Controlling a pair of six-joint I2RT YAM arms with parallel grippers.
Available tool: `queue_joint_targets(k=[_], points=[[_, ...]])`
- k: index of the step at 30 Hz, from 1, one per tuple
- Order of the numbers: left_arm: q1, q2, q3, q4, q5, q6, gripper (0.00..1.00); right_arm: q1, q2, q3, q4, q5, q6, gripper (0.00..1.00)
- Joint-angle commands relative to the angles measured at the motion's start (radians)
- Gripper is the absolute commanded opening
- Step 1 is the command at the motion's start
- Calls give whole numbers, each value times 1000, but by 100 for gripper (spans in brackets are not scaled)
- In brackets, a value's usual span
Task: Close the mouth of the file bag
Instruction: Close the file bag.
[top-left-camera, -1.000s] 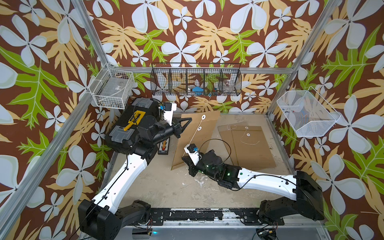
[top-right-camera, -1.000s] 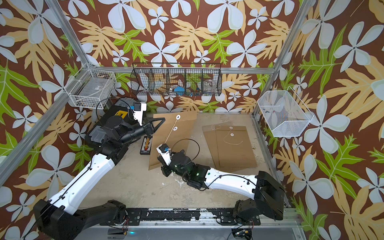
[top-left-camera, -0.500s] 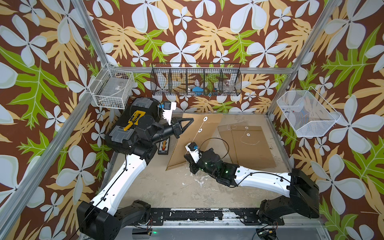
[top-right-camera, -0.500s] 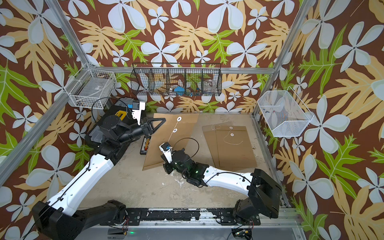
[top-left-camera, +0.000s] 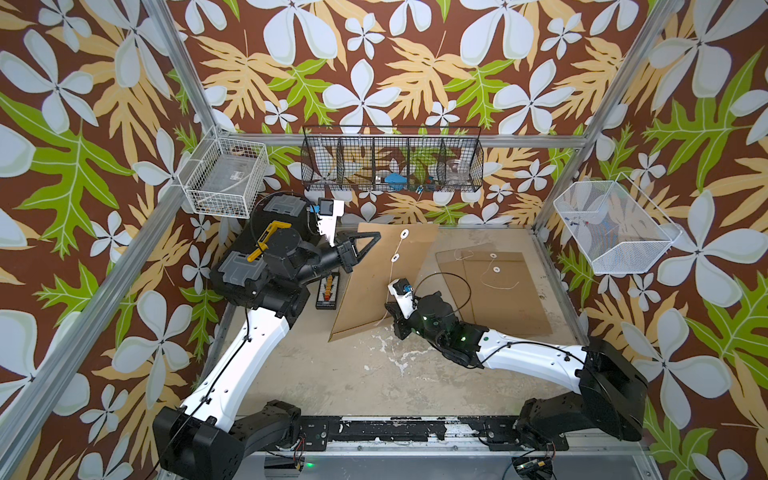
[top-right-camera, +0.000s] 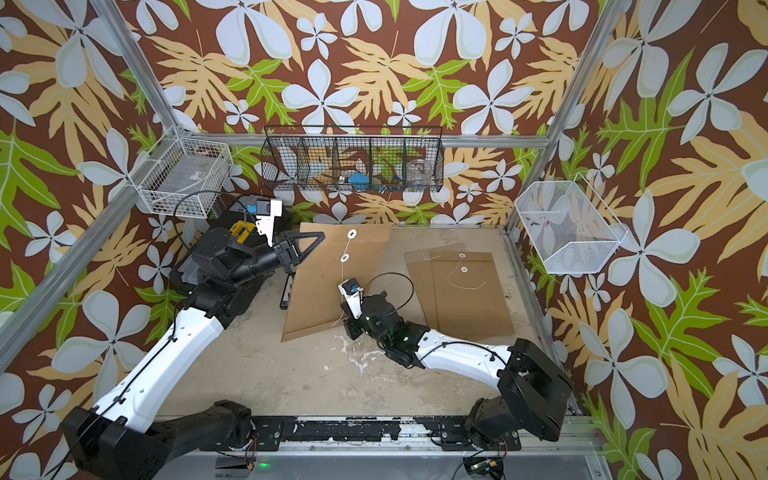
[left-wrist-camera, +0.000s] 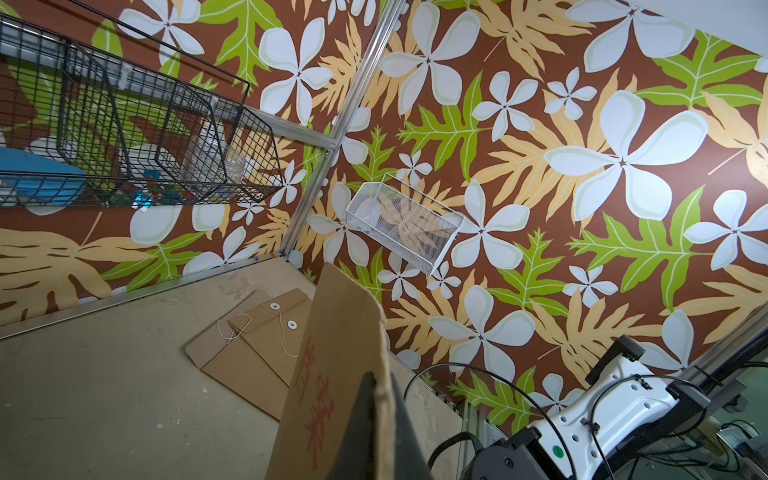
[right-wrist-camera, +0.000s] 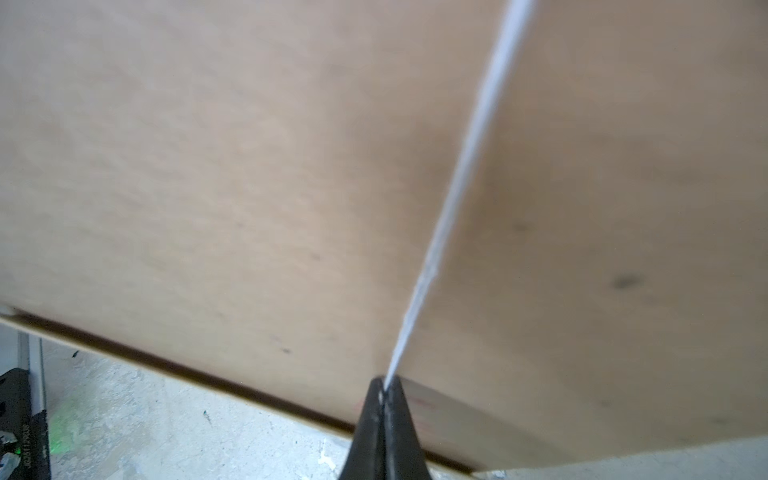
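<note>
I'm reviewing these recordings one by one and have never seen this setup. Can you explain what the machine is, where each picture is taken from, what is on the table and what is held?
Two robot arms with pinching grippers stand at the near edge of the table. Two pictures look down on the whole scene from above, side by side; the other two come from cameras on the arms' wrists. The left gripper is shut on the edge of a brown paper file bag, holding it tilted up from the table. The right gripper pinches that bag's white string. A second file bag lies flat to the right, and a small black rack with orange pieces sits beside the lifted bag.
</note>
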Motion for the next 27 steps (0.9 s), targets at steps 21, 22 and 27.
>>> queue_joint_targets(k=[21,22,27], points=[[56,-12,-69,60,48,-9,0,-191,-105,72,-168,21,57,0],[56,-11,-72,60,48,-8,0,-192,-107,78,-180,47,54,0],[56,-11,-86,55,59,-2,0,-191,-112,116,-242,192,13,0]])
